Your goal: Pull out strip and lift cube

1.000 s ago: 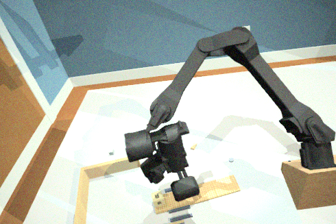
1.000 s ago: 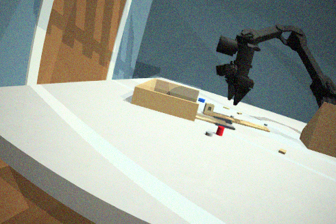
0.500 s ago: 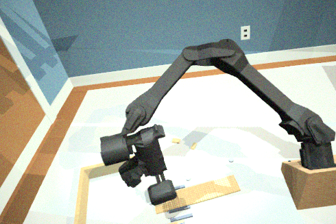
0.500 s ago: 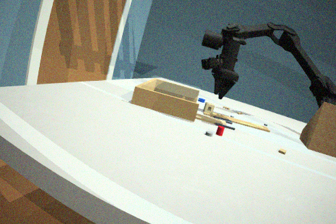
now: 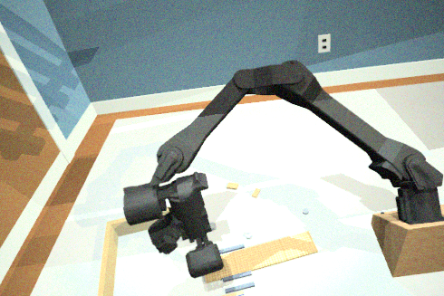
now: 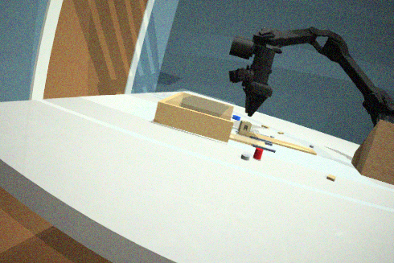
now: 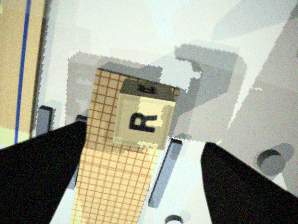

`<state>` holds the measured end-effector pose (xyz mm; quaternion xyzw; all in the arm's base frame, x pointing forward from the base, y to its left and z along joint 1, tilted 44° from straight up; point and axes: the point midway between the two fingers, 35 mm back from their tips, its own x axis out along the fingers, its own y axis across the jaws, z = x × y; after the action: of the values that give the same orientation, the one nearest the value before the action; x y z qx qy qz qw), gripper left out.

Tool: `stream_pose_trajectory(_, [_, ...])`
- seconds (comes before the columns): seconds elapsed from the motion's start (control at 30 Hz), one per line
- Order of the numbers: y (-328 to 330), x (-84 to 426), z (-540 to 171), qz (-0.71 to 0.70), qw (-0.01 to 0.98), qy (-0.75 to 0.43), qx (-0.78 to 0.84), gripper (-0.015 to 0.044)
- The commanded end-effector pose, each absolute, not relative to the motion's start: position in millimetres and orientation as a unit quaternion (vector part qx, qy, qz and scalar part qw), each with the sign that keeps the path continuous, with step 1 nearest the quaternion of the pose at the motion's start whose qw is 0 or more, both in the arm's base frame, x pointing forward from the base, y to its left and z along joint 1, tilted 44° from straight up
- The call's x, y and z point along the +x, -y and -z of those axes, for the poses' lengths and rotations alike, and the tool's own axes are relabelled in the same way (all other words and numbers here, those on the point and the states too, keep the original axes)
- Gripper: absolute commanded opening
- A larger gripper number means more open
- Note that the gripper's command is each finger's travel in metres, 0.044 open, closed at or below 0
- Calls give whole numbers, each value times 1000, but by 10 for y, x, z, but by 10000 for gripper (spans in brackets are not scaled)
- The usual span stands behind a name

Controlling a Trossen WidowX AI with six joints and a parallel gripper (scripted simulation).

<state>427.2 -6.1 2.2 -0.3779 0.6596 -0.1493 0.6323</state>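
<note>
The labelled cube, marked R [image 6: 244, 128] [image 7: 145, 120], rests on the far end of a long gridded tan strip [image 5: 272, 253] [image 6: 295, 147] [image 7: 112, 175]. The gripper hides the cube in the top view. A second pale strip [image 6: 241, 140] shows in the exterior view, beside the first and near the box; whether it is whole I cannot tell. My gripper [image 6: 250, 114] [image 7: 145, 141] is open and empty. It points down above the cube, and in the wrist view its fingers stand on either side of the cube and strip.
Blue-grey bars [image 5: 240, 287] [image 6: 264, 149] [image 7: 165, 172] lie along the strips. An open wooden box [image 5: 108, 257] [image 6: 193, 122] stands beyond the cube. A red cylinder [image 6: 258, 154], a grey disc [image 6: 245, 157], a blue piece [image 6: 236, 117] and small tan blocks [image 5: 232, 186] [image 6: 330, 178] lie around.
</note>
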Motion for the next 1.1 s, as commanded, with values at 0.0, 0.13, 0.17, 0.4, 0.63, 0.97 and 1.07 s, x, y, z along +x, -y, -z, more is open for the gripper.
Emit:
stream_pose_trajectory(0.0, [130, 4270, 59, 148, 629, -663, -378, 250])
stream_pose_trajectory(0.13, [175, 4277, 106, 148, 629, -663, -378, 250])
stream_pose_trajectory(0.17, [186, 4278, 118, 149, 629, -663, -378, 250])
stream_pose_trajectory(0.4, [264, 4286, 201, 149, 629, -663, -378, 250])
stream_pose_trajectory(0.63, [343, 4290, 283, 149, 629, -663, -378, 250])
stream_pose_trajectory(0.97, [383, 4291, 323, 149, 628, -663, -378, 250])
stream_pose_trajectory(1.07, [363, 4297, 310, 149, 631, -662, -376, 171])
